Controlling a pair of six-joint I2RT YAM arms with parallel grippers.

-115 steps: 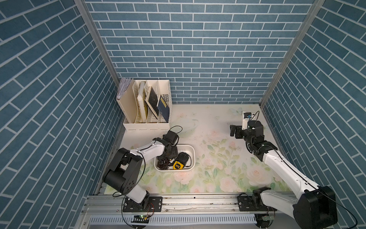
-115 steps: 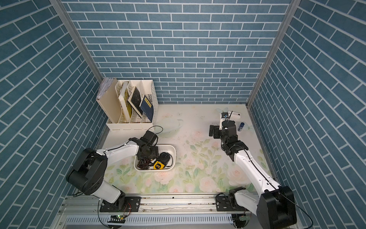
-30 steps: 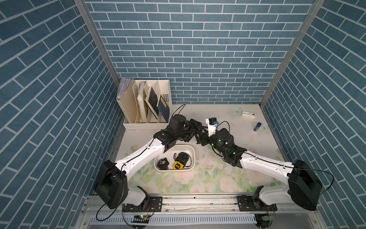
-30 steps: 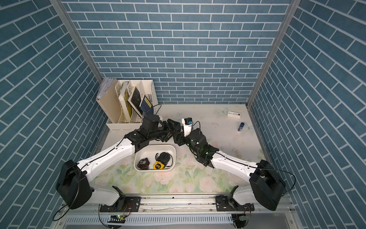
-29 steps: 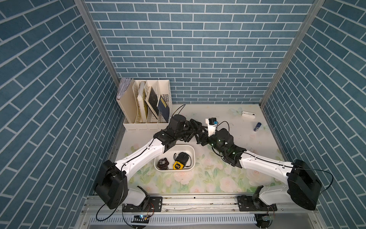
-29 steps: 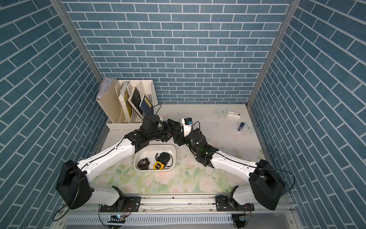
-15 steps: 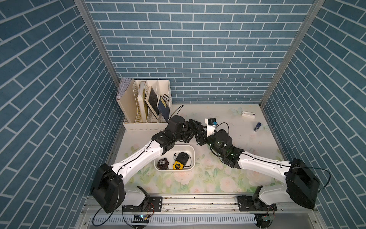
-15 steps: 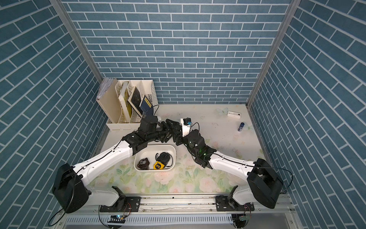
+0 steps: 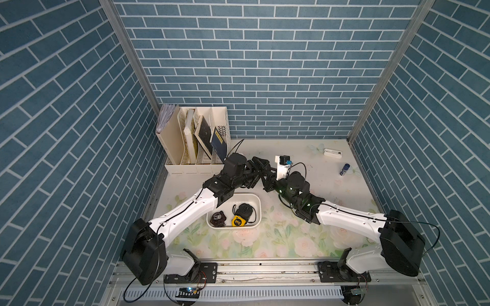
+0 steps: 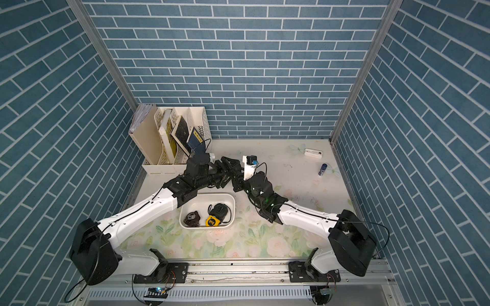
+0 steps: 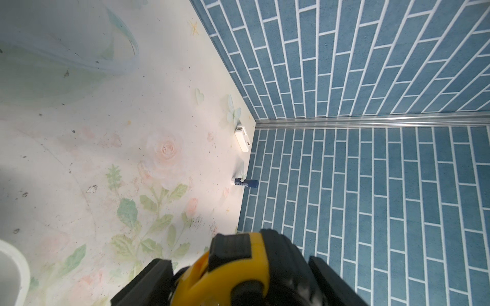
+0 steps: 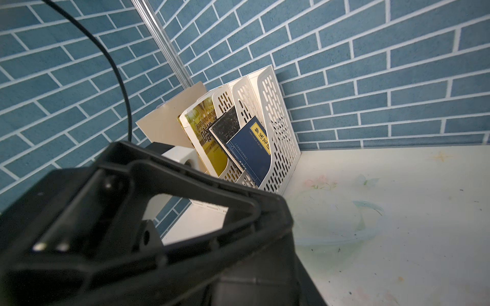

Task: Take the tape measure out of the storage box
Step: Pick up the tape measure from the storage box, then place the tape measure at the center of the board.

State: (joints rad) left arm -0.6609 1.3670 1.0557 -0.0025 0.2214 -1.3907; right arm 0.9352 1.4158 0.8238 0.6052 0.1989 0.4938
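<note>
Your left claw (image 11: 237, 262) pinches a yellow-and-black tape measure (image 11: 225, 280) between its pads, held clear of the box (image 9: 259, 212) and above the table (image 9: 318, 185) on its far side. Your right claw (image 9: 268, 182) seems to meet it nose to nose. You cannot tell whether that one is closed, as its wrist view is blocked. Another yellow tape (image 9: 237, 221) lies in the box.
</note>
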